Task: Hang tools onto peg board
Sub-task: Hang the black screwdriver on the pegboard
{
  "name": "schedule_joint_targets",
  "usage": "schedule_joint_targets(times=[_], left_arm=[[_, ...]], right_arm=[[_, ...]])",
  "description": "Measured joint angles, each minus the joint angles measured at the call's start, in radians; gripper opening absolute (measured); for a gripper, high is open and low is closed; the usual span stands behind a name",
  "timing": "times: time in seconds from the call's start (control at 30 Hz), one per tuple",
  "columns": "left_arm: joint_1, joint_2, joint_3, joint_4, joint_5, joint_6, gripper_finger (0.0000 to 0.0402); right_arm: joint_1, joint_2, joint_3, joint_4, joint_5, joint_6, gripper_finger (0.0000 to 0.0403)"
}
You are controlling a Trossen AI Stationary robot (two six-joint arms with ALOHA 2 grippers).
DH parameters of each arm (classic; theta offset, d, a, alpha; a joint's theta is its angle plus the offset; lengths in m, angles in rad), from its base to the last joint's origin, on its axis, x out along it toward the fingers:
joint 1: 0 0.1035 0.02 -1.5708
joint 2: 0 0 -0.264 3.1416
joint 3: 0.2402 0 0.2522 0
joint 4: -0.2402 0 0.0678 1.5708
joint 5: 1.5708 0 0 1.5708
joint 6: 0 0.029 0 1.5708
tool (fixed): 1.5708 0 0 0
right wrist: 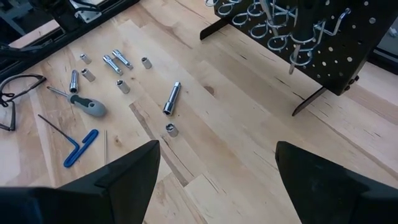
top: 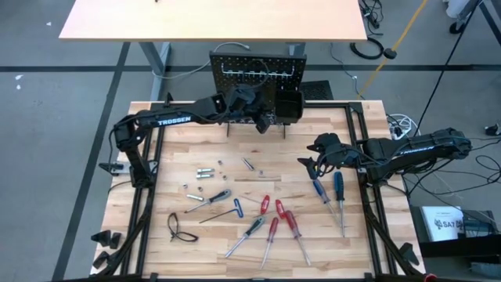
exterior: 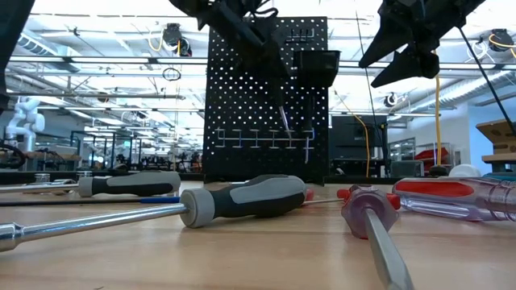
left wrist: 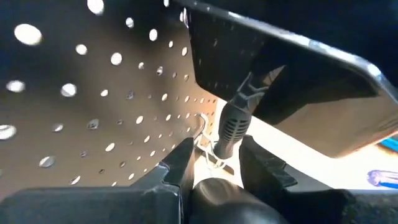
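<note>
Tools (top: 270, 223) lie scattered on the near half of the wooden table (top: 180, 141): red, blue and grey-handled screwdrivers, a blue T-handle key (right wrist: 79, 147) and small silver bits (right wrist: 171, 98). Above their right side the right gripper (top: 311, 166) hangs with fingers spread wide, holding nothing. Farther back, the left gripper (left wrist: 214, 163) is closed around a dark screwdriver handle (left wrist: 234, 124), right at the hook rail (exterior: 262, 138) of the upright black peg board (top: 258, 72) at the table's far edge.
</note>
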State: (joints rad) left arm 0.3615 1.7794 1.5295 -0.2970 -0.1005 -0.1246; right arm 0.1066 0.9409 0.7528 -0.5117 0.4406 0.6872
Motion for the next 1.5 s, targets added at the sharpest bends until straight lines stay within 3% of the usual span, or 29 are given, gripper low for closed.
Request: schedule_joint_targets(times=[0.33,0.77,1.5], left_arm=[[0.009,0.048,0.005,0.012,0.019,0.000,0.0105],[0.047,0.088,0.099,-0.074,0.056,0.029,0.0105],[0.048,0.133,0.102,-0.077,0.086,0.060,0.0113]], right_arm=[[0.000,0.000,0.000,-0.001,0.000,0.000,0.0310],[0.000,0.000,0.000,-0.002,-0.001,0.005,0.0310],[0.000,0.000,0.000,-0.002,-0.001,0.008,0.0310]])
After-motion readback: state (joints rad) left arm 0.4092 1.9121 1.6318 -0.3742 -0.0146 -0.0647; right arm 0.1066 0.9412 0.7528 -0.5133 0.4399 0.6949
